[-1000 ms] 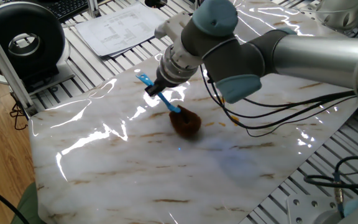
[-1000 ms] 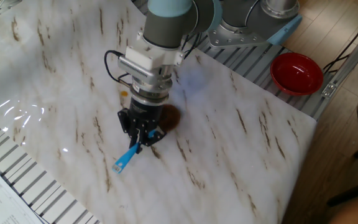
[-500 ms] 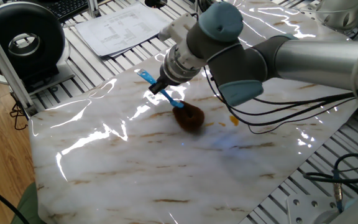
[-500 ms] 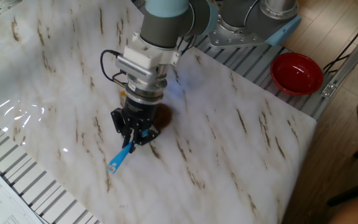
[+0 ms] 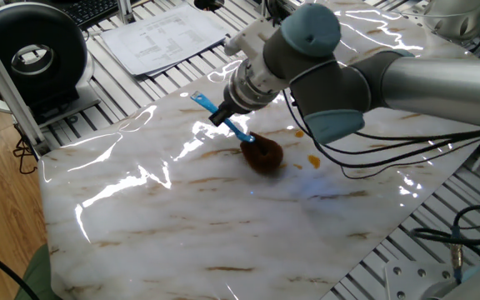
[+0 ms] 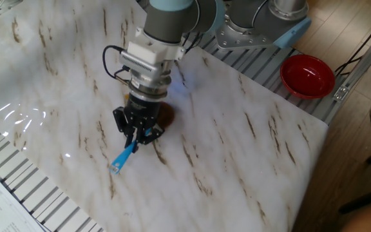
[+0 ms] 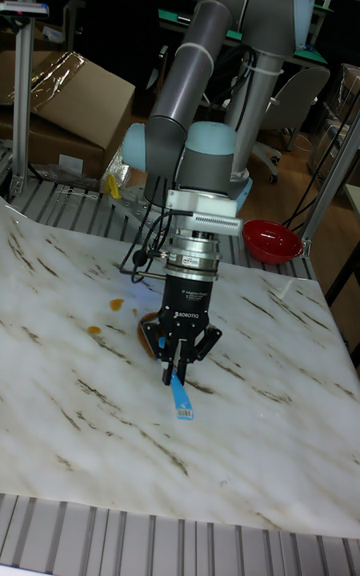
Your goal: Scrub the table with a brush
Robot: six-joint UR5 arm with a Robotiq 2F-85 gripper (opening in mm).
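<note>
Tall fixed view: end effector (image 7: 175, 364) reads "ROBOTIQ".

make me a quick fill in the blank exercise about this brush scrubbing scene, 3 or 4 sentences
1. The pincer is shut on the brush by its thin ____ handle.
2. The brush's fuzzy head is ____ in colour and rests on the table.
3. Beyond the table's edge, in the other fixed view, sits a ____ bowl.
4. The small stains near the brush head are ____ in colour.

Missing words: blue; brown; red; orange
</note>
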